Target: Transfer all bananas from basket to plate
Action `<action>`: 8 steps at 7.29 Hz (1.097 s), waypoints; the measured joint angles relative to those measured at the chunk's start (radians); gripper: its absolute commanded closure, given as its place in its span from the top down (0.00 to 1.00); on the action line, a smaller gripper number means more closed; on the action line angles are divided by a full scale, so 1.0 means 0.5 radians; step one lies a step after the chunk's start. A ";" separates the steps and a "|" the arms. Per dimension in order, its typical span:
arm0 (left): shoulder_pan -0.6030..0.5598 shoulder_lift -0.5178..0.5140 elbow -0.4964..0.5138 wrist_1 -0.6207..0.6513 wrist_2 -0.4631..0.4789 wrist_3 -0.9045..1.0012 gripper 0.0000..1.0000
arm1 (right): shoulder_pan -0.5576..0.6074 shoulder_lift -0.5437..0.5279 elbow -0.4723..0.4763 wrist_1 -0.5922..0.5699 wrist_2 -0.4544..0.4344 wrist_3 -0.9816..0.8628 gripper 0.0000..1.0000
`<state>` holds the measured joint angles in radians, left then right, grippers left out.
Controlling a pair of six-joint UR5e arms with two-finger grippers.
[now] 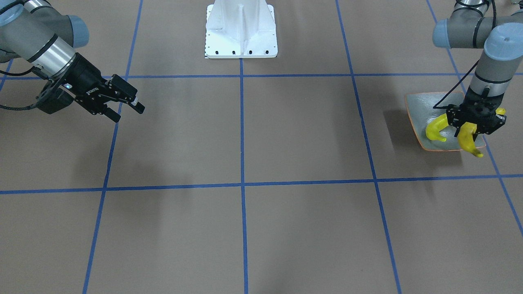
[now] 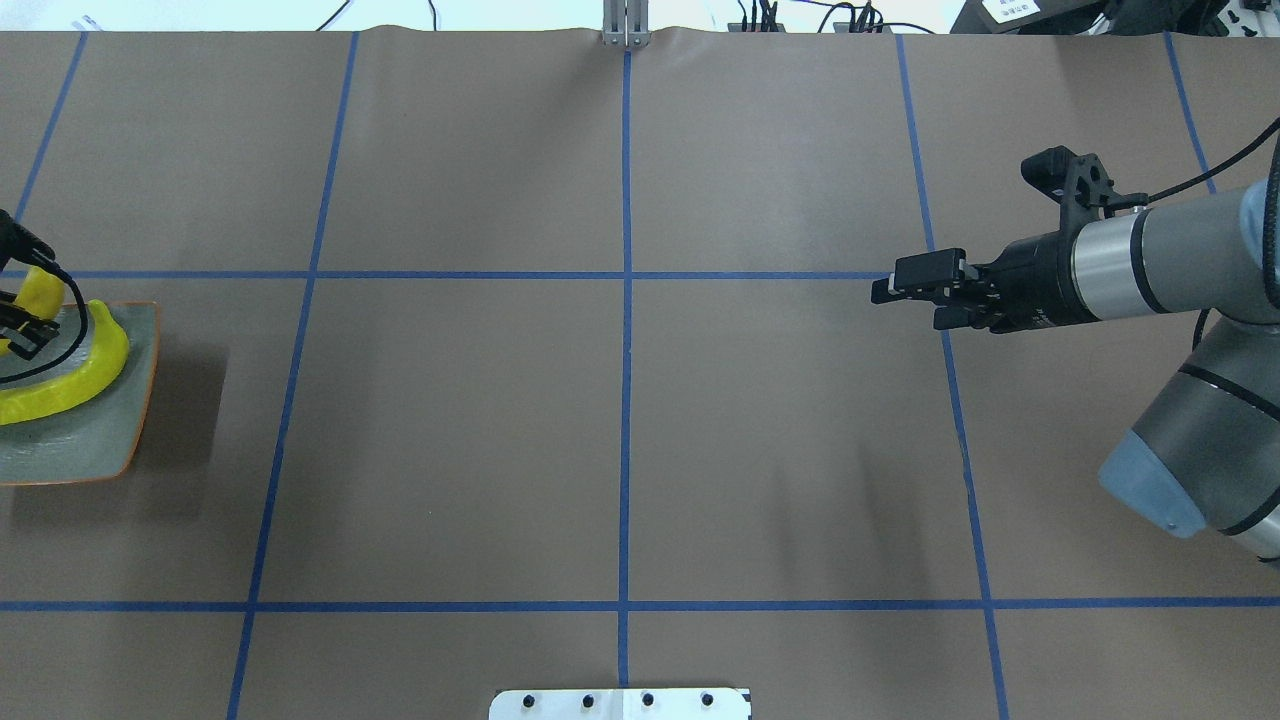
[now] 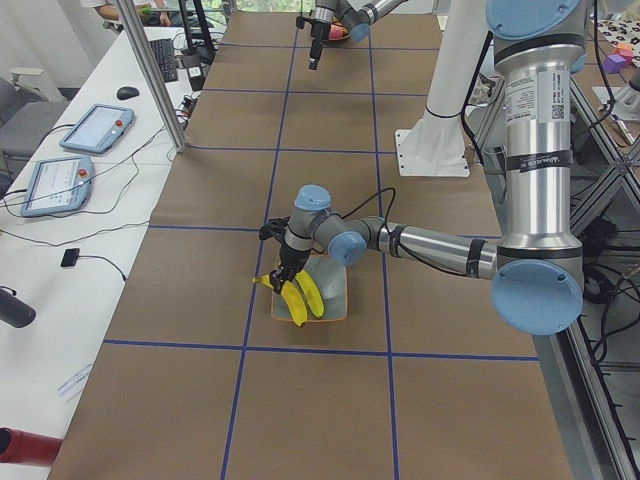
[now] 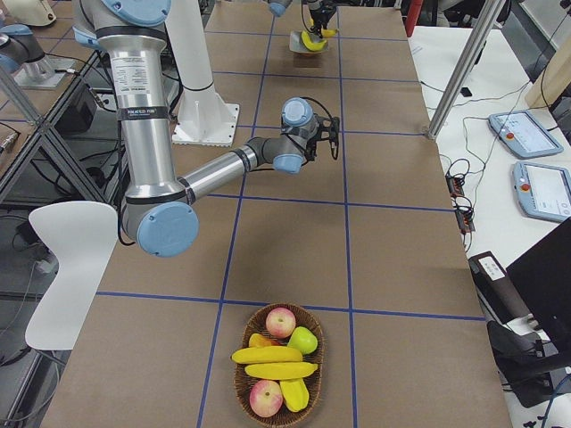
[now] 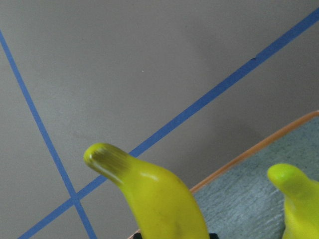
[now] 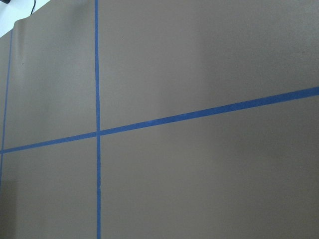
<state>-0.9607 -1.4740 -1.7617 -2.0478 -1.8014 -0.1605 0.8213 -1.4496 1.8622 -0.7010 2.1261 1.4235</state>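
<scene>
At the table's left end lies the grey-green plate [image 1: 416,110] [image 2: 90,440] with one banana [image 1: 435,128] [image 2: 80,375] resting on it. My left gripper [image 1: 472,124] hangs over the plate, shut on a second banana [image 1: 468,141] [image 5: 154,194], whose tip juts past the orange rim [image 5: 249,152]. My right gripper [image 1: 126,108] [image 2: 905,292] hovers open with nothing in it over bare table, far from the plate. The basket [image 4: 278,361] shows in the exterior right and left views, near the table's right end; two bananas [image 4: 272,355] lie in it.
Apples [image 4: 280,321] and other fruit share the basket. The white robot base [image 1: 241,28] stands at mid-table on the robot's side. Blue tape lines grid the brown table cover. Tablets [image 3: 95,128] lie on a side desk.
</scene>
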 measured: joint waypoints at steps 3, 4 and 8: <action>0.029 -0.010 0.013 -0.002 0.000 0.001 1.00 | -0.001 0.000 0.001 0.001 0.000 0.001 1.00; 0.033 -0.021 0.012 -0.004 -0.003 -0.001 1.00 | -0.001 0.000 0.003 0.001 0.000 0.004 1.00; 0.033 -0.041 -0.074 0.001 -0.051 -0.049 1.00 | -0.001 -0.002 0.017 0.003 0.000 0.009 1.00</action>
<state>-0.9442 -1.4943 -1.7986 -2.0471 -1.8269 -0.1852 0.8209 -1.4508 1.8710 -0.6995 2.1261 1.4278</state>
